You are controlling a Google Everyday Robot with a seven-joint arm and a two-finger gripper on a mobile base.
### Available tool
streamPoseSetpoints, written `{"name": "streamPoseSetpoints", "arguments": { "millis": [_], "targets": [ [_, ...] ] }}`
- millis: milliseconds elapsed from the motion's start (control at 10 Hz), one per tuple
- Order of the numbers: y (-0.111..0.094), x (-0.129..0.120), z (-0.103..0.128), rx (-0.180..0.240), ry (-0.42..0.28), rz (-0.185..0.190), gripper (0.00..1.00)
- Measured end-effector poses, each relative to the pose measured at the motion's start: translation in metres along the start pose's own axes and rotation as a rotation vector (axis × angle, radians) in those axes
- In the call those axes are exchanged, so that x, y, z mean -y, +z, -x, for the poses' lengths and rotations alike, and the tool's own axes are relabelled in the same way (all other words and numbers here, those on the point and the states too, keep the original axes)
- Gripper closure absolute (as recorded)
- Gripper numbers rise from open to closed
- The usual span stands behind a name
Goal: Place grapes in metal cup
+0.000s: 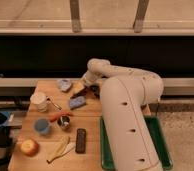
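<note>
The metal cup [64,123] is small, shiny and dark inside, and stands upright in the middle of the wooden table [92,150]. My gripper [91,89] is at the table's far edge, behind the blue sponge [77,102] and beside a tan object [78,88]. It is well beyond the cup and mostly hidden by my white arm [125,115]. I cannot make out the grapes; they are hidden or out of view.
A white mug [39,100], a blue cup [41,126], an orange carrot-like piece [56,116], a black remote [81,140], a banana [60,149] and an apple [29,147] lie on the table. A pale blue item [64,85] is at the back. A green tray [160,145] sits to the right.
</note>
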Motion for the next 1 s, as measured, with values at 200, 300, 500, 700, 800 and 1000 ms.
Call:
{"name": "streamPoseSetpoints", "arguments": {
  "millis": [200,300,500,700,800,1000],
  "targets": [
    [0.0003,-0.0036,-0.0014,0.006,-0.011,0.012,0.46],
    [0.0009,-0.0057,-0.0009,0.007,-0.017,0.015,0.54],
    [0.0015,-0.0104,0.001,0.007,-0.031,0.021,0.74],
    [-0.0001,-0.0099,-0.0019,0.005,-0.034,0.021,0.94],
    [-0.0005,-0.0107,-0.0016,0.006,-0.036,0.023,0.99],
    [-0.0041,-0.0117,0.0001,0.016,-0.039,0.027,1.0]
  ]
}}
